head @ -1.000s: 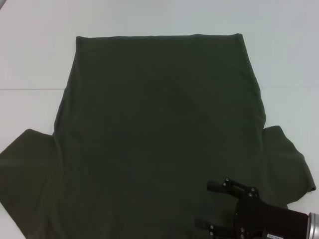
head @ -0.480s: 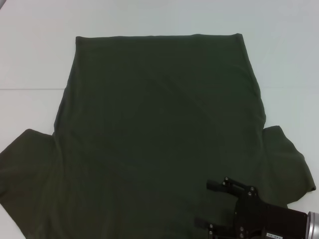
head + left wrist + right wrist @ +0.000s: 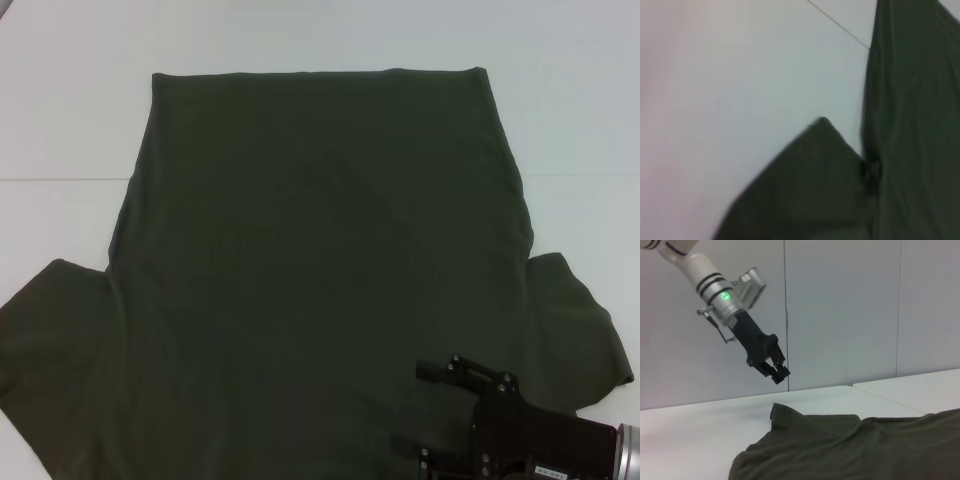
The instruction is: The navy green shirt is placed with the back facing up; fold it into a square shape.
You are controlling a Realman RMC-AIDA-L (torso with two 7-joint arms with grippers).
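The navy green shirt (image 3: 320, 260) lies flat on the white table, plain side up, its hem at the far edge and both sleeves spread towards me. My right gripper (image 3: 408, 410) hovers open over the near right part of the shirt, inboard of the right sleeve (image 3: 575, 330). The head view does not show my left gripper (image 3: 779, 369). The right wrist view shows it hanging in the air above the table, just beyond the left sleeve (image 3: 790, 415). The left wrist view looks down on that sleeve (image 3: 805, 190) and the shirt's side edge (image 3: 915, 125).
The white table (image 3: 70, 120) extends on all sides of the shirt, with a seam line (image 3: 60, 179) running across it. A pale panelled wall (image 3: 840, 310) stands behind the table.
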